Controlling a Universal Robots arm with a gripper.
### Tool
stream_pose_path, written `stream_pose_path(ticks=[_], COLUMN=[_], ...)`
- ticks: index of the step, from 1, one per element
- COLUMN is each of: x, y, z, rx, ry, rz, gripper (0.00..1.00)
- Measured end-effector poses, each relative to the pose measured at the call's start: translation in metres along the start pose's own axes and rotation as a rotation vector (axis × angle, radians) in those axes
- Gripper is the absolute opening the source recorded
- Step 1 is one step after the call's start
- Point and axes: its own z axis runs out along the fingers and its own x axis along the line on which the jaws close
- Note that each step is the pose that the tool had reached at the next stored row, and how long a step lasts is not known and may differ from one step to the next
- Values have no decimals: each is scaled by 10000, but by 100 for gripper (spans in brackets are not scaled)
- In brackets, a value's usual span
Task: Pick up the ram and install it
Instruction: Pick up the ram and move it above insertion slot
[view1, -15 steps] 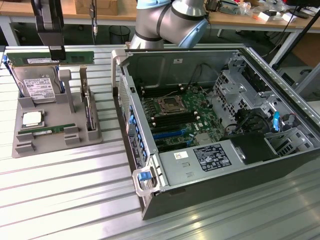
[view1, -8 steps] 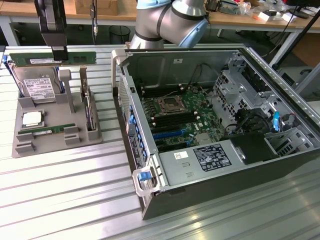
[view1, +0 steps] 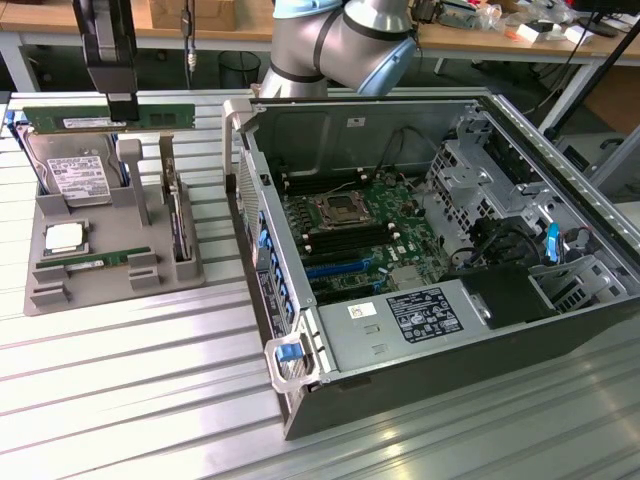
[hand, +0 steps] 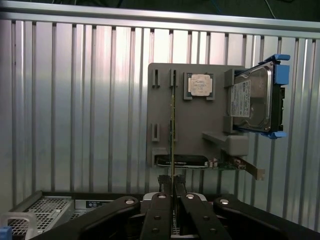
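Note:
My gripper (view1: 122, 105) is shut on the ram (view1: 100, 119), a long green stick with a white label. It hangs level above the back of the grey parts tray (view1: 110, 285) at the exterior view's left. In the wrist view the ram (hand: 172, 145) shows edge-on as a thin line running out from my gripper (hand: 171, 186). The open computer case (view1: 430, 250) stands at the exterior view's right, with its green motherboard (view1: 355, 235) and black memory slots exposed. The ram is well clear of the case.
A second green memory stick (view1: 95, 262) lies in the tray, beside a processor chip (view1: 65, 237), a hard drive (view1: 72, 178) and an upright card (view1: 178, 215). The arm's body (view1: 335, 45) rises behind the case. Everything rests on a ribbed metal table (view1: 130, 380).

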Motion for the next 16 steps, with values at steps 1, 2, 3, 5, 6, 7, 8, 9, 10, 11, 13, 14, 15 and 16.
stream_pose_path(ticks=[1, 2, 3, 5, 6, 7, 8, 9, 10, 11, 13, 14, 15, 16], x=[0, 0, 1, 1, 1, 1, 1, 1, 1, 2, 2, 2, 2, 2], y=[-1, -5, -8, -12, -13, -16, -17, -21, -24, -26, -30, -33, -35, -37], z=[0, 2, 3, 5, 5, 6, 7, 8, 9, 10, 11, 12, 12, 13], rx=[0, -1, -1, -1, -1, -2, -2, -2, -2, -2, -2, -2, -2, -2], ry=[0, 0, 0, 0, 0, 1, 0, 0, 0, 0, 0, 0, 0, 0], rz=[0, 0, 0, 0, 0, 0, 0, 0, 0, 0, 0, 0, 0, 0], gripper=[13, 13, 13, 13, 13, 13, 13, 13, 13, 13, 13, 13, 13, 13])
